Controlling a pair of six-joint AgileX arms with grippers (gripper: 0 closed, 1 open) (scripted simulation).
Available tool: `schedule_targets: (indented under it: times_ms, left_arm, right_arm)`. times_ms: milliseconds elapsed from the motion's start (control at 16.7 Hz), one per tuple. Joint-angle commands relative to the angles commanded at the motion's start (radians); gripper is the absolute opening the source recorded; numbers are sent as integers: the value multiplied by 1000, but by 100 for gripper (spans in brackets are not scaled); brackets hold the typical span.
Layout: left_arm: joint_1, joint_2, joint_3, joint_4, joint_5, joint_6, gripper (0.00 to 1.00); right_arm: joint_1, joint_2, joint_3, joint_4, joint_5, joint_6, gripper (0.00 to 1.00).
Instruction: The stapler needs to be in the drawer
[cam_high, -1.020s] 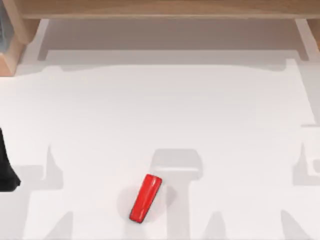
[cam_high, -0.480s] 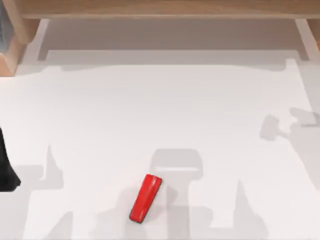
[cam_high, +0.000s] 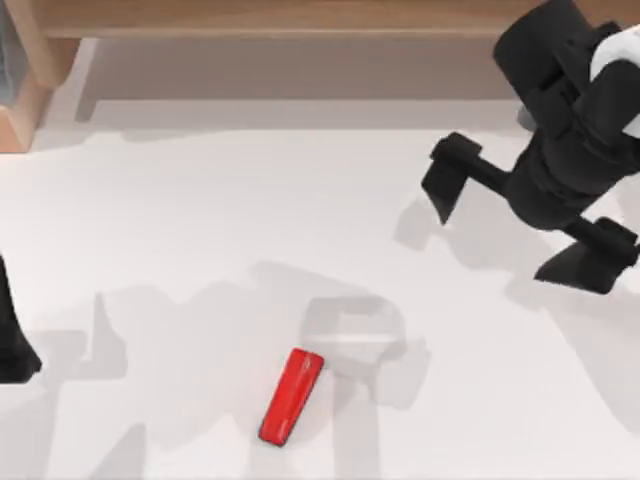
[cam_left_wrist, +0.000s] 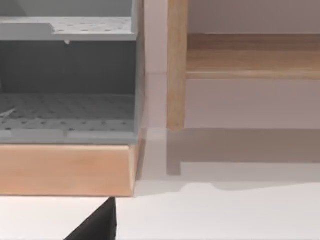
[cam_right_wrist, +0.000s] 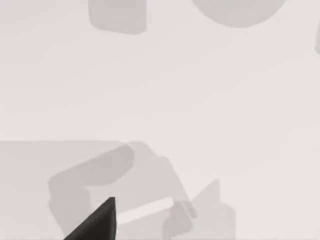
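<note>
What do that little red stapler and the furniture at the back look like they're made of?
The stapler looks like glossy plastic or painted metal: uniform red with a soft sheen. The furniture looks like light matte wood, pale tan with faint grain; being rendered, that's only appearance.

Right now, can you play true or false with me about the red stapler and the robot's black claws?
1. The stapler lies on the white table. True.
2. The right gripper is holding the stapler. False: its fingers are spread open and empty, far off at the table's right.
3. The stapler is inside the drawer. False: it lies near the table's front edge.
4. The left gripper sits at the table's left edge. True.
</note>
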Motion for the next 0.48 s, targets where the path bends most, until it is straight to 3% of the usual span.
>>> schedule_targets:
  times_ms: [480]
  left_arm:
    - [0,0,0,0,0,0,100]
  right_arm:
    - [353,413,424,-265,27,285,100]
